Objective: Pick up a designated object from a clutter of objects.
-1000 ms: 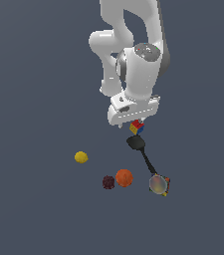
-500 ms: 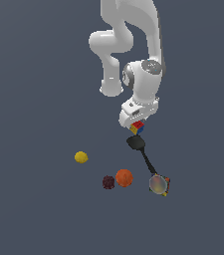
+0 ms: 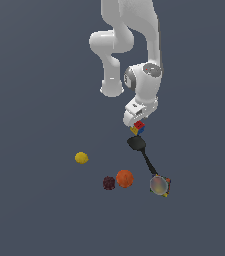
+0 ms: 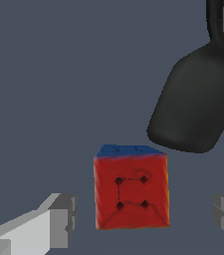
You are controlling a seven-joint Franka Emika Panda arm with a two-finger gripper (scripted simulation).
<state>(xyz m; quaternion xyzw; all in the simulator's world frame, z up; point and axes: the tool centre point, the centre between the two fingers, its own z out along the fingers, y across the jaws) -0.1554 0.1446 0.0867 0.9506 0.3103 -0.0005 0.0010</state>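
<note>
The multicoloured cube (image 3: 138, 128) sits on the grey floor just behind the black spatula's blade (image 3: 136, 144). In the wrist view the cube (image 4: 131, 189) shows a red face with a blue top. My gripper (image 3: 135, 121) is low over the cube. In the wrist view my gripper (image 4: 143, 216) is open, with one grey finger (image 4: 58, 219) on each side of the cube. Gaps show between both fingers and the cube. The spatula's blade (image 4: 195, 104) lies close beyond the cube.
The spatula's handle runs to a round shiny disc (image 3: 159, 185) at the exterior view's right. An orange ball (image 3: 125, 178) and a dark maroon berry (image 3: 109, 183) lie together in front. A yellow ball (image 3: 81, 158) lies apart at the left.
The wrist has turned and the hand has come down over the cube. None of the objects has moved.
</note>
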